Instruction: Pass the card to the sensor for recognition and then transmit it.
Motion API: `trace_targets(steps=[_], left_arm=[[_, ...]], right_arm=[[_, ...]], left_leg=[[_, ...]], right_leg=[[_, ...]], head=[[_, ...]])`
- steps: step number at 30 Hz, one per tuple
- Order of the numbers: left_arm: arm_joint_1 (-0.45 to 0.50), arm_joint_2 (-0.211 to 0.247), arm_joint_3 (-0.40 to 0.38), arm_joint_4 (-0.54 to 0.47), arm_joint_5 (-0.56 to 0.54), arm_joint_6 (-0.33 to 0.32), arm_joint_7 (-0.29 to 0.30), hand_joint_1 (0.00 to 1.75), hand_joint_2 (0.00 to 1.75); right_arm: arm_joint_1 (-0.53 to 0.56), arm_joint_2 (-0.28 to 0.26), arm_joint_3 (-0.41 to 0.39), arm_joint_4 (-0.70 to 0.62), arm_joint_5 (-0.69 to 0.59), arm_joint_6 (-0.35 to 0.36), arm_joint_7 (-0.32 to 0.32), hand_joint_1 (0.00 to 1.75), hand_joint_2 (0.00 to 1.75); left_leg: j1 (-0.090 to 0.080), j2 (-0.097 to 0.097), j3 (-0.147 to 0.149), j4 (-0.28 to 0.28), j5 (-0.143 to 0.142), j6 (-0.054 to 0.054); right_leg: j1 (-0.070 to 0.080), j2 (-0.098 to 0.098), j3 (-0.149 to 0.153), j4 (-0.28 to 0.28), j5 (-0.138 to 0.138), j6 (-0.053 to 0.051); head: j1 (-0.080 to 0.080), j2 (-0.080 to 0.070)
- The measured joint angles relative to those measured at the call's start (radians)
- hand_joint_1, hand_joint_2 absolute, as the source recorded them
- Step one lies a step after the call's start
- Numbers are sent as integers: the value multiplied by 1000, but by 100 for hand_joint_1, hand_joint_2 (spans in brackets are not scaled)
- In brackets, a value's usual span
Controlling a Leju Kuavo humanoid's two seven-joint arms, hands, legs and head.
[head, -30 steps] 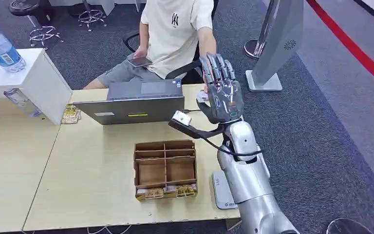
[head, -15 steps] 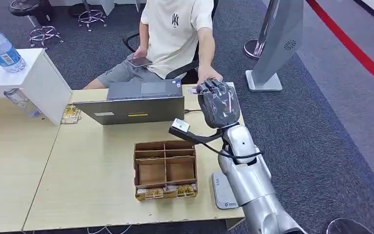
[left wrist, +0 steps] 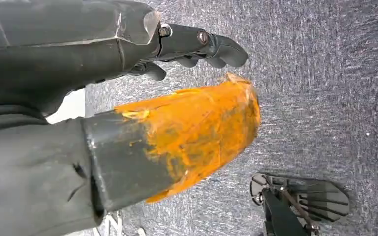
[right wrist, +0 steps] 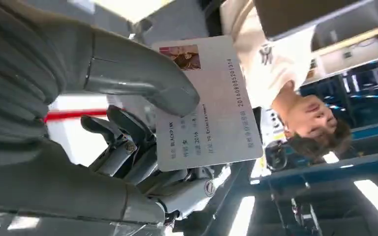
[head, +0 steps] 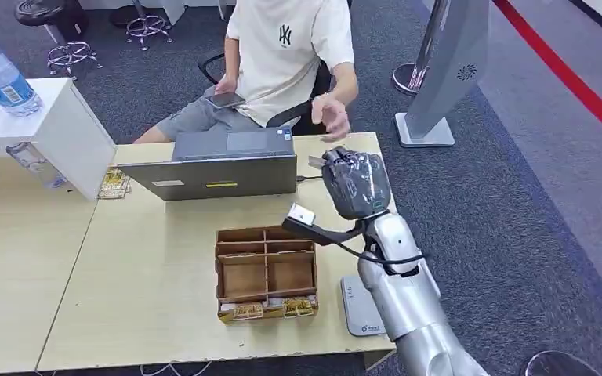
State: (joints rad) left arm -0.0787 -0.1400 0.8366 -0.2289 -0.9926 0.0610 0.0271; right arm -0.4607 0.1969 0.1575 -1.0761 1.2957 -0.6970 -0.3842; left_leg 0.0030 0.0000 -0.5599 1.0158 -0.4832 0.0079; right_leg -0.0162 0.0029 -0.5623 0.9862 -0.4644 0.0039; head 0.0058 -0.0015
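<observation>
We look down on a pale wooden worktop standing on dark grey carpet. The card sits in our right hand, raised above the worktop's far right corner — the thick thumb presses on its printed face while the darker fingers back it from behind, so the hand is clamped on the card. A small photo fills one corner of the card and lines of text run across it. From the head view only a sliver of the card's edge shows at the top of the hand.

Just beyond that hand a seated person in a cream shirt holds a hand out above the worktop's far edge, apart from ours.

A grey flat sensor pad lies at the worktop's near right edge, beside our right forearm. A wooden divided tray rests mid-worktop, and a laptop stands behind it.

Our left hand hangs over the carpet — its fingers curl loosely around nothing, the thumb wrapped in orange tape.
</observation>
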Motion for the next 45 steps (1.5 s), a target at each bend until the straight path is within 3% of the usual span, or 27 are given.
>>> trace_targets(steps=[2, 4, 6, 9, 13, 17, 22, 30, 37, 45], left_arm=[[0, 0, 2, 0, 5, 3, -5, 0, 0], [0, 0, 11, 0, 13, 8, -7, 0, 0], [2, -1, 19, 0, 22, 13, -10, 0, 0], [2, -2, 37, 0, 40, 18, -18, 0, 0], [5, -4, 53, 0, 46, 23, -18, 0, 0], [6, -5, 72, 0, 69, 32, -21, 0, 0], [6, -5, 101, 0, 87, 35, -26, 0, 0], [8, -5, 138, 0, 103, 35, -36, 0, 0], [8, -4, 162, 0, 108, 33, -36, 0, 0], [7, 0, 179, 0, 107, 32, -40, 0, 0]], right_arm=[[21, 12, -17, 9, -168, 0, -48, 175, 175], [49, 13, -3, 6, -355, 15, -37, 175, 175], [86, 12, 20, -24, -513, 53, -21, 175, 175], [158, 8, 49, -102, -731, 170, -7, 175, 175], [214, -2, 68, -172, -803, 209, -3, 175, 175], [283, -16, 69, -247, -959, 286, -4, 175, 175], [367, -64, 61, -326, -1008, 341, 2, 175, 175], [412, -160, 6, -372, -1010, 438, 40, 175, 175], [410, -237, -45, -351, -1051, 579, 77, 175, 175], [356, -312, -63, -222, -1121, 790, 92, 175, 175]], left_leg=[[0, 0, 0, 0, 0, 0], [0, 0, 0, 0, 0, 0], [0, 0, 0, 0, 0, 0], [0, 0, 0, 0, -1, 0], [0, 0, -1, 0, -1, 0], [0, -1, -1, 0, -1, 0], [0, 0, -1, 0, -1, 0], [0, 0, -1, 0, -1, 0], [0, 0, -1, 0, -1, 0], [0, 0, -1, 0, -1, 1]], right_leg=[[0, 0, 0, 0, 0, 0], [0, 0, 0, 0, 0, 0], [0, 0, 0, 0, 0, 0], [0, 0, 0, 0, -1, 0], [0, 0, -1, 0, -1, 0], [0, -1, -1, -1, -1, 0], [0, -1, -1, -1, -1, 0], [0, -1, -1, -1, 0, 1], [0, -1, -1, -1, 0, 1], [0, -1, -1, -1, 0, 1]], head=[[0, 0], [0, 0], [0, 0], [0, 0], [0, 0], [0, 0], [0, 0], [0, 0], [0, 0], [0, 0]])
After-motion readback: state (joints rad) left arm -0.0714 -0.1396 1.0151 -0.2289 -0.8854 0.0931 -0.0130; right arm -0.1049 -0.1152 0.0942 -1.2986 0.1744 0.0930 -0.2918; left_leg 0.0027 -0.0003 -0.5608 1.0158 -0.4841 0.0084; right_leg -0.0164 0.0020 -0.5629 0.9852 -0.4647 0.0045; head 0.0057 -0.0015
